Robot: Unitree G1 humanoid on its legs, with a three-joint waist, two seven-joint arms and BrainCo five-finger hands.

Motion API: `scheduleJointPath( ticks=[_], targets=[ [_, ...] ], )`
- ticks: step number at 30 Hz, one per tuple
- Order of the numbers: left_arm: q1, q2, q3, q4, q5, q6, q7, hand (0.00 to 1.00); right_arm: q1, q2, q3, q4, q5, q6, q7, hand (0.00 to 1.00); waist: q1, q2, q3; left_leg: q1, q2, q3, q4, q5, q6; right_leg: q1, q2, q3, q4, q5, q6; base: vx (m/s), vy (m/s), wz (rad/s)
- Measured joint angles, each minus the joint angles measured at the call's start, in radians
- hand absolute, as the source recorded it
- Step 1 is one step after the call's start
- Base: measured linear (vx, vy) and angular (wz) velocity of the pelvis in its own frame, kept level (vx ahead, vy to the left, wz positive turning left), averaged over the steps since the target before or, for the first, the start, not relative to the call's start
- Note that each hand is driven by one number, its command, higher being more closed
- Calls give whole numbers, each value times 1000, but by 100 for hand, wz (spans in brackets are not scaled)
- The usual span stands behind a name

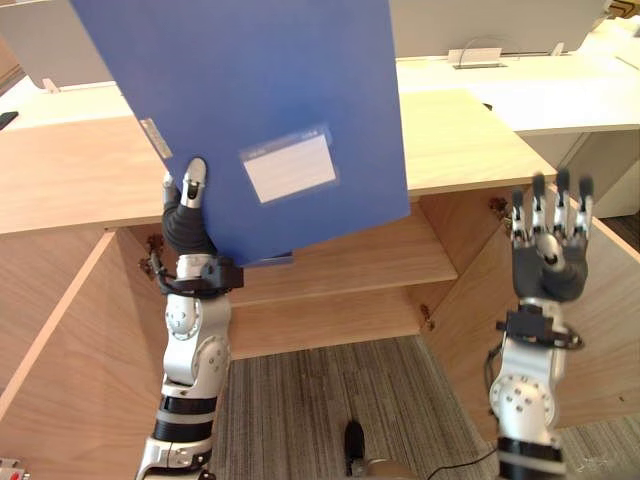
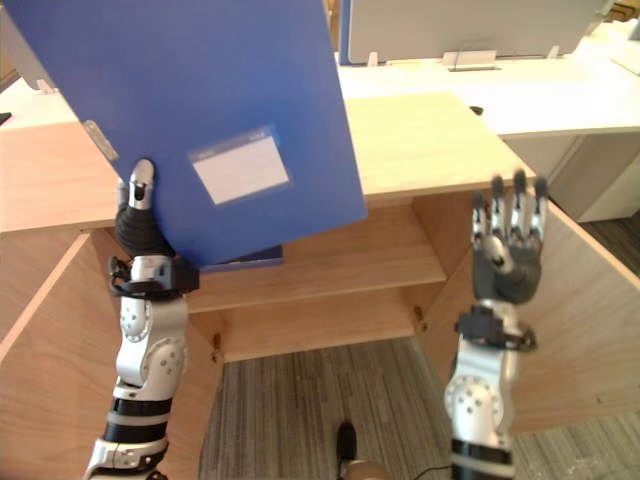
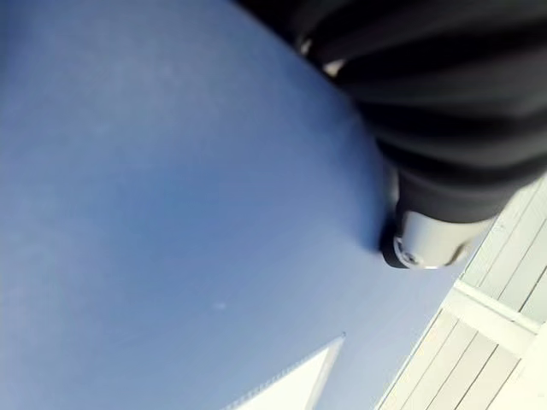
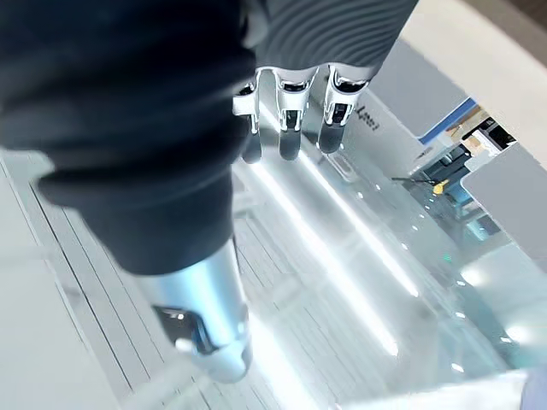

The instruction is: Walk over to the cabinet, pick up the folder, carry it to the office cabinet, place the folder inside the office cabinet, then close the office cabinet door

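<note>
Two doors stand wide open on the office cabinet (image 1: pixel 460 140), and the blue folder (image 1: pixel 250 90) is up in the air right in front of it. The left hand (image 1: pixel 187 215) has it: the thumb (image 1: pixel 194 178) is clamped on the folder's front face near the lower corner, and the fingers are out of sight behind the sheet, so this is a pinch grip on the folder. In the left wrist view that same thumb (image 3: pixel 427 243) presses flat onto the blue surface (image 3: pixel 171 213).

The folder hangs tilted, its lower edge dipping in front of the cabinet's opening and its upper part rising above the cabinet's wooden top. A white label (image 1: pixel 290 167) in a clear pocket faces the camera. The folder is not inside the cabinet; it covers the left half of the opening from the front.

Behind the folder's lower edge runs the cabinet's inner shelf (image 1: pixel 370 260), pale wood, with another flat blue item lying on it. The left door (image 1: pixel 60 340) swings out on the cabinet's left side, the right door (image 1: pixel 610 330) on its right.

Over by that right door, the right hand (image 1: pixel 548 250) is raised with fingers straight and spread, holding nothing. Its wrist view shows the fingers (image 4: pixel 291 128) extended in a row, the thumb (image 4: pixel 205 325) apart.

Grey striped carpet (image 1: pixel 330 400) lies before the cabinet, and a white desk (image 1: pixel 520 90) stands behind it.
</note>
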Motion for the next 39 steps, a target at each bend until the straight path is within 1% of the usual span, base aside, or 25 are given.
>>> scheduleJointPath(
  ticks=[1, 2, 6, 8, 10, 13, 15, 16, 19, 20, 22, 24, 27, 29, 32, 34, 39],
  targets=[
    [-7, 7, -11, 10, -12, 0, -7, 100, -48, -51, 16, 36, -33, 17, 2, 0, 0, -4, 1, -2, 0, 0, 4, 0, 1, 0, -1, 0, 0, 1, 1, -51, 7, 0],
    [-12, 9, -18, 11, -13, 0, -12, 100, -90, -85, 28, 75, -64, 37, 8, 0, 1, -5, 0, -2, 0, 0, 5, -1, 1, 0, 0, 0, 0, 2, 1, -47, 5, 1],
    [-68, 21, -30, 19, -15, -2, -31, 100, -162, -133, 59, 155, -66, 73, 12, 0, 14, -5, 0, -12, 1, -4, 9, 0, 1, -6, -2, -1, 0, 4, 2, -40, 7, 2],
    [-93, 24, -32, 25, -16, -13, -34, 100, -195, -146, 66, 186, -61, 76, 13, 0, 15, -5, 0, -15, 1, -6, 11, 0, 1, -7, -7, -3, 1, 5, 3, -35, 18, 4],
    [-103, 38, -45, 39, -16, -32, -40, 100, -255, -195, 102, 231, -57, 77, 13, 0, 14, -5, 0, -16, -2, -9, 12, 0, 0, -6, -10, -3, 0, 7, 0, -48, 33, 3],
    [-106, 43, -56, 76, -15, -32, -46, 100, -343, -245, 163, 264, -47, 80, 18, 0, 11, -7, -1, -18, -6, -13, 18, 0, 1, -4, -16, -3, 0, 10, -2, -58, 28, 3],
    [-105, 45, -57, 86, -16, -32, -47, 100, -382, -262, 195, 275, -40, 81, 30, 0, 11, -9, -2, -19, -8, -15, 21, -1, 1, -3, -18, -3, 0, 11, -3, -67, 20, 3],
    [-105, 54, -66, 87, -16, -33, -47, 100, -415, -276, 225, 293, -35, 87, 41, 0, 10, -15, -6, -20, -9, -16, 24, -1, 2, -2, -19, -3, 0, 11, -3, -67, 15, 2],
    [-105, 78, -84, 87, -15, -37, -52, 100, -448, -294, 280, 324, -25, 103, 53, 0, 12, -29, -15, -20, -8, -17, 26, -1, 1, -1, -20, -3, 0, 12, -4, -59, 10, 1],
    [-105, 78, -83, 87, -15, -39, -52, 100, -453, -295, 285, 330, -20, 104, 54, 0, 12, -30, -15, -20, -9, -17, 27, -1, 1, -1, -20, -3, 0, 12, -4, -49, 12, 0],
    [-105, 82, -83, 87, -15, -43, -51, 100, -472, -302, 294, 347, -12, 111, 56, 0, 13, -30, -15, -20, -11, -18, 27, -1, 2, -1, -22, -3, 0, 12, -4, -42, 20, 0],
    [-106, 82, -82, 87, -16, -51, -49, 100, -495, -316, 321, 354, 19, 112, 57, 0, 13, -30, -15, -20, -11, -18, 27, -2, 2, -1, -22, -3, 0, 12, -4, -17, 11, 0],
    [-107, 81, -73, 87, -17, -69, -45, 100, -534, -333, 344, 355, 30, 113, 60, 0, 13, -30, -15, -20, -10, -18, 27, -2, 2, -1, -21, -3, 0, 12, -4, 0, 0, 0],
    [-107, 81, -66, 87, -19, -78, -41, 100, -556, -338, 363, 354, 59, 114, 74, 0, 13, -30, -15, -20, -10, -18, 27, -3, 2, -1, -21, -3, 0, 12, -4, -17, 12, 0],
    [-107, 82, -61, 87, -21, -90, -37, 100, -581, -341, 380, 354, 65, 114, 90, 0, 15, -30, -16, -20, -10, -18, 27, -4, 3, -1, -22, -3, 0, 12, -4, -37, 25, 0],
    [-107, 82, -61, 87, -21, -96, -35, 100, -601, -359, 416, 354, 66, 114, 95, 0, 17, -30, -16, -20, -10, -18, 29, -6, 4, 0, -22, -3, 0, 12, -4, -32, 22, 0],
    [-132, 81, -85, 87, -20, -97, -29, 100, -631, -360, 524, 332, 97, 123, 110, 0, 22, -31, -16, -26, -8, -19, 44, -14, 4, 0, -22, -4, 0, 12, -4, -33, 20, 0]
  ],
)
